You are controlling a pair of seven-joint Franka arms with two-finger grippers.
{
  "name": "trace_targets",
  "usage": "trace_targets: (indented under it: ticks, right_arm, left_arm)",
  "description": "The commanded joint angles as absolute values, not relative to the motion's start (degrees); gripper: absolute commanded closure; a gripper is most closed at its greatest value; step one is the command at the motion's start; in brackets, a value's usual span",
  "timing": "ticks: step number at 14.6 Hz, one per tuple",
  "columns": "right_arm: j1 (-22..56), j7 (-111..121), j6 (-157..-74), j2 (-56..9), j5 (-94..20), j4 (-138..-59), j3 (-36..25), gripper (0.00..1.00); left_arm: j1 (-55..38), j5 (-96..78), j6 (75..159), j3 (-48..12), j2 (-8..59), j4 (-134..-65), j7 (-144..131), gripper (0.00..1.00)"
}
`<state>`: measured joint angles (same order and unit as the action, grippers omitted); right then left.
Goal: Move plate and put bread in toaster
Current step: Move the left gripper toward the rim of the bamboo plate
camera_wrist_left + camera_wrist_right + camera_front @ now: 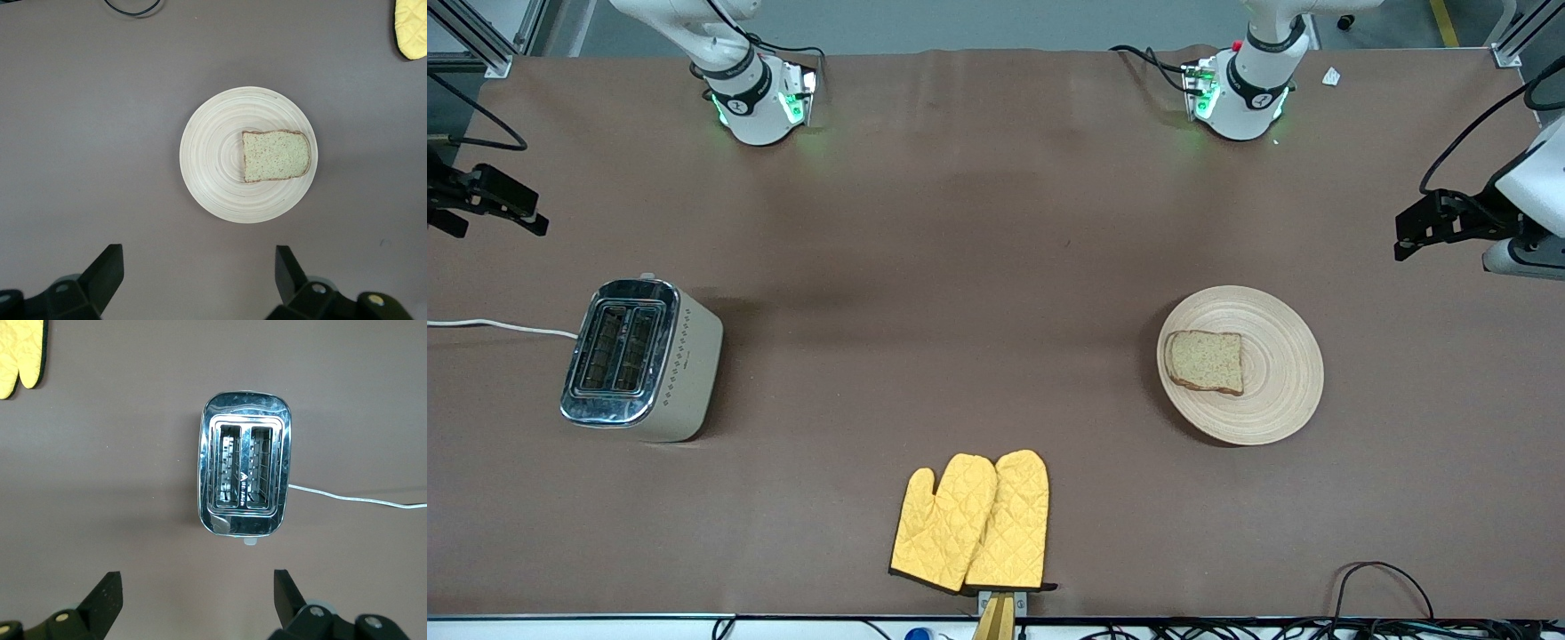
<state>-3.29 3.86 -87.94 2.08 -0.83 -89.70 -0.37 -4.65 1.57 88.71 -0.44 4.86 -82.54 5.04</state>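
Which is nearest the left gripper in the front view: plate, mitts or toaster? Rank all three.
From the left gripper, open at the left arm's end of the table:
1. Plate, carrying the bread, at that same end.
2. Mitts, mid-table, nearest the front camera.
3. Toaster, at the right arm's end.

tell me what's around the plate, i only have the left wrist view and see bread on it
Observer: The plate sits toward the left arm's end of the table; the toaster stands toward the right arm's end.
Operator: are the slots free
Observer: Both slots look empty in the right wrist view, and the right end effector hangs open above the toaster.
Operator: anything between them
Observer: A pair of yellow oven mitts lies nearer the front camera than both. The bread is on the plate's toaster-facing half.
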Motion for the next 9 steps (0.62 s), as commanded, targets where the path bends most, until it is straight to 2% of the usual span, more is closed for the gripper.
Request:
trace_targets:
  ticks: [1, 6, 9]
  right_arm:
    - [-3.52, 3.78, -87.80, 1.76, -0.70, -89.03, 0.00, 0.00]
    - [-3.52, 3.78, -87.80, 1.76, -0.79, -89.03, 0.00, 0.00]
    - [-3.52, 3.69, -87.80, 1.76, -0.70, -89.03, 0.00, 0.00]
  left_arm:
    - [-4.92, 2.46, 89.12, -0.26, 4.48, -82.88, 4.57, 0.00]
    - [-4.66, 1.76, 88.95, -0.26, 5.27, -83.14, 4.92, 0.00]
    - [0.77, -2.69, 86.84, -0.26, 8.33, -84.02, 6.59, 0.00]
